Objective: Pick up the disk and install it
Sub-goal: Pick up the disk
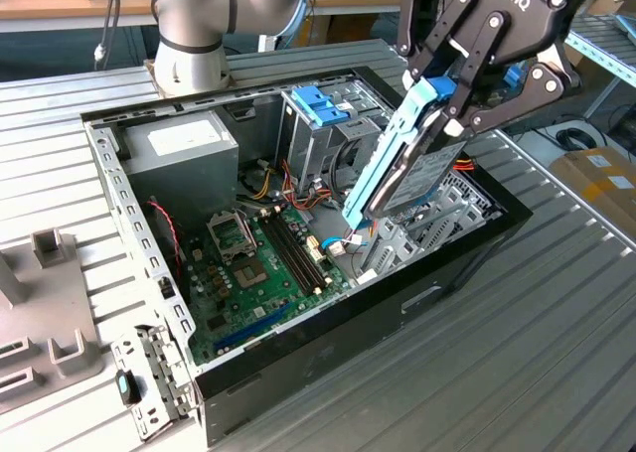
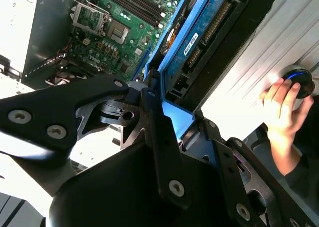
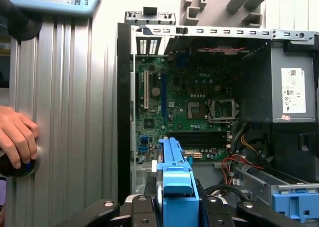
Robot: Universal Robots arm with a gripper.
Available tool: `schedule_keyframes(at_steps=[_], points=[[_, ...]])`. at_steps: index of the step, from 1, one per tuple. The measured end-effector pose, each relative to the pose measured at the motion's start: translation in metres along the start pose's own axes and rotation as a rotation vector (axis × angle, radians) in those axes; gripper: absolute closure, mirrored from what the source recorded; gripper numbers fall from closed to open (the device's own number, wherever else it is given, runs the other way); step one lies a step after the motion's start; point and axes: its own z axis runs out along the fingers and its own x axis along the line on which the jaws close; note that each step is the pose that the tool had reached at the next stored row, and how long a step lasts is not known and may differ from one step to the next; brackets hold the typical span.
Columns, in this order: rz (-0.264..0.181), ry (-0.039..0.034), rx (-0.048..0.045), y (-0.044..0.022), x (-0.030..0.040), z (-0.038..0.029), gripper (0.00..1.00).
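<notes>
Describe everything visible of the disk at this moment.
The disk is a flat rectangular hard drive: silver metal, white label, blue plastic carrier frame along its edges, a circuit board with connectors on its underside. It is held steeply tilted over the open computer case, lower end pointing into it. The gripper is shut on its upper end; whether anything else touches it cannot be told.

Metal disk (image 1: 432, 166), glossy blue plastic frame (image 1: 391, 154)

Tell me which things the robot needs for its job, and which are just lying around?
For the job:
claw, gripping the disk
open computer case

Just around:
grey power box
grey blocks on the table
person's hand on a knob
</notes>
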Motion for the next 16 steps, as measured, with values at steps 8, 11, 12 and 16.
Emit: schedule_keyframes(at_steps=[8,11,12,16], points=[[0.000,-0.0001,0.0000,-0.0045,0.0052,0.0003,0.63],[0.000,-0.0001,0.0000,-0.0069,0.0059,0.0005,0.63],[0.000,0.0000,0.0000,-0.0076,0.0060,0.0005,0.63],[0.000,-0.0001,0.0000,-0.0108,0.0069,0.0008,0.63]])
